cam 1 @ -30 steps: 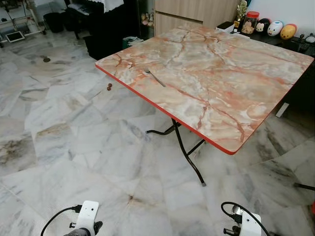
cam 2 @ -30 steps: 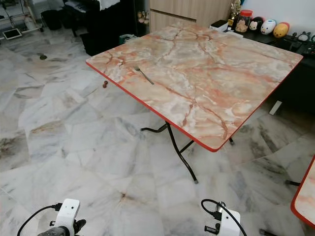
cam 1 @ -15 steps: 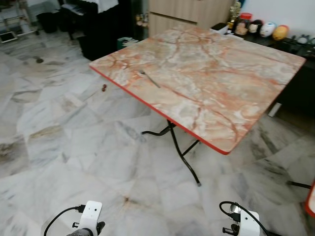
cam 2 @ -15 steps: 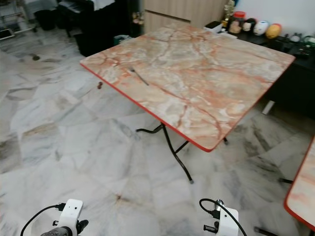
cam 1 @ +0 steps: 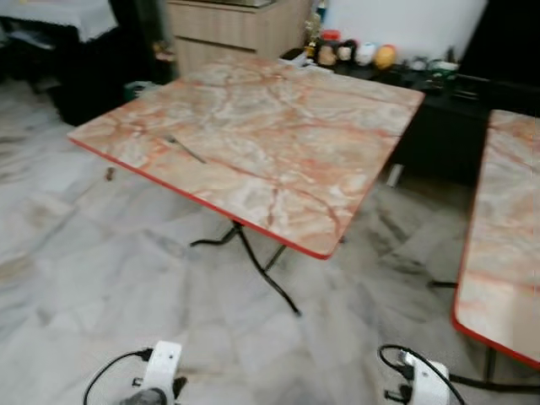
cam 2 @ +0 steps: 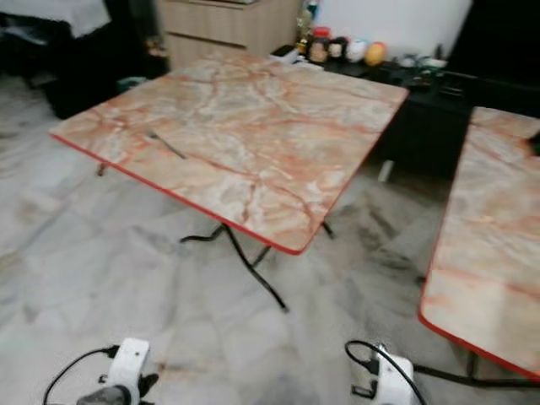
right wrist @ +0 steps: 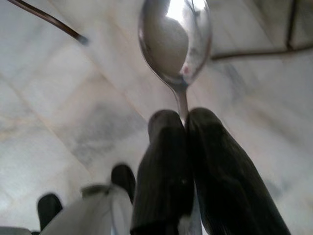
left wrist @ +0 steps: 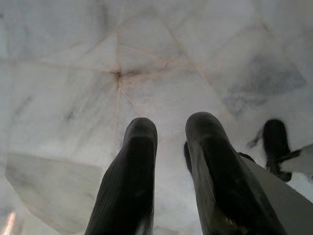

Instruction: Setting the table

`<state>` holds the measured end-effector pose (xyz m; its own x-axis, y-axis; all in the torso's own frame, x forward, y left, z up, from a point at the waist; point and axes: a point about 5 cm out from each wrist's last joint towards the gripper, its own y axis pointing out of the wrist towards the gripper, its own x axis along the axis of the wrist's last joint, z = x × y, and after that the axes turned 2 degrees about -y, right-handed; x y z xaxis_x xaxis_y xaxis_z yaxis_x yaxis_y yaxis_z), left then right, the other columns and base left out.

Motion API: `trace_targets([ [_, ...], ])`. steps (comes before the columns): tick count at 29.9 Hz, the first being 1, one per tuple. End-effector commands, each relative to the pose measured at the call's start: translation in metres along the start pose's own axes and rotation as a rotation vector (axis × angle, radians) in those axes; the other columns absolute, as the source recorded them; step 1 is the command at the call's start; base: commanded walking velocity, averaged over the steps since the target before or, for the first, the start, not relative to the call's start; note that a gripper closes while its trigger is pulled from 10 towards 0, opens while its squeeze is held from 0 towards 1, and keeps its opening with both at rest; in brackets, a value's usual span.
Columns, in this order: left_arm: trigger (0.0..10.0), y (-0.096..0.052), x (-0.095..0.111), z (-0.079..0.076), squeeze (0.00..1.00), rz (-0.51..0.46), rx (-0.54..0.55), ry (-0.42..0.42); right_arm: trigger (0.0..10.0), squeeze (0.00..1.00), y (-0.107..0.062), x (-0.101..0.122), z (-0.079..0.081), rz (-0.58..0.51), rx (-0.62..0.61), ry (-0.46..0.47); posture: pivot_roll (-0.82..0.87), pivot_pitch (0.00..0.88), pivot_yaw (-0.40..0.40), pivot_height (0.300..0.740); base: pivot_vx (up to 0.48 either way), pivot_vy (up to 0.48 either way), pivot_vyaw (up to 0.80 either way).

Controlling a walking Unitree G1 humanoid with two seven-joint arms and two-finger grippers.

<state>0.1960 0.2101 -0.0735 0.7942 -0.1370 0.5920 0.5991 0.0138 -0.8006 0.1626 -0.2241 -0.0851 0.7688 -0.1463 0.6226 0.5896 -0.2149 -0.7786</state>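
Your right claw clenched on spoon handle, bowl sticking out past fingertips, over marble floor. Your left claw slightly parted, grasping nothing, hanging low. Fork lies on marble desk, far left. Second desk at right.

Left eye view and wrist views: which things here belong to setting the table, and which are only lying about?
For the job:
- marble-pattern table
- fork lying on that table
- spoon, held in the right gripper
- second table on the robot's right

Just lying about:
- jars and round toys on the dark cabinet behind
- wooden cabinet
- left gripper, open, holding nothing
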Motion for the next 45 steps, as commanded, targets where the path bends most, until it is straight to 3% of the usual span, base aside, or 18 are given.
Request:
trace_targets([
  [1, 10.0, 0.0007, 0.0015, -0.0025, 0.00, 0.001, -0.009, 0.006, 10.0, 0.00, -0.0002, -0.0005, -0.0041, 0.004, -0.011, -0.003, 0.05, 0.000, 0.006, 0.727, 0.000, 0.000, -0.69],
  [28, 10.0, 0.0008, 0.0007, -0.0042, 0.00, 0.003, -0.015, -0.009, 10.0, 0.00, -0.0001, -0.0010, -0.0026, 0.010, 0.011, -0.019, 0.06, 0.000, -0.001, 0.727, 0.000, 0.000, -0.68],
  [36, 10.0, 0.0006, -0.0012, -0.0041, 0.00, 0.013, -0.008, -0.008, 10.0, 0.00, -0.0003, -0.0013, -0.0010, 0.010, 0.030, -0.044, 0.05, 0.000, 0.002, 0.727, 0.000, 0.000, 0.00],
  [45, 10.0, 0.0000, -0.0043, -0.0015, 0.00, 0.035, 0.016, 0.066, 10.0, 0.00, -0.0006, -0.0028, -0.0001, 0.015, 0.036, -0.058, 0.05, 0.000, 0.006, 0.727, 0.000, 0.000, 0.00],
])
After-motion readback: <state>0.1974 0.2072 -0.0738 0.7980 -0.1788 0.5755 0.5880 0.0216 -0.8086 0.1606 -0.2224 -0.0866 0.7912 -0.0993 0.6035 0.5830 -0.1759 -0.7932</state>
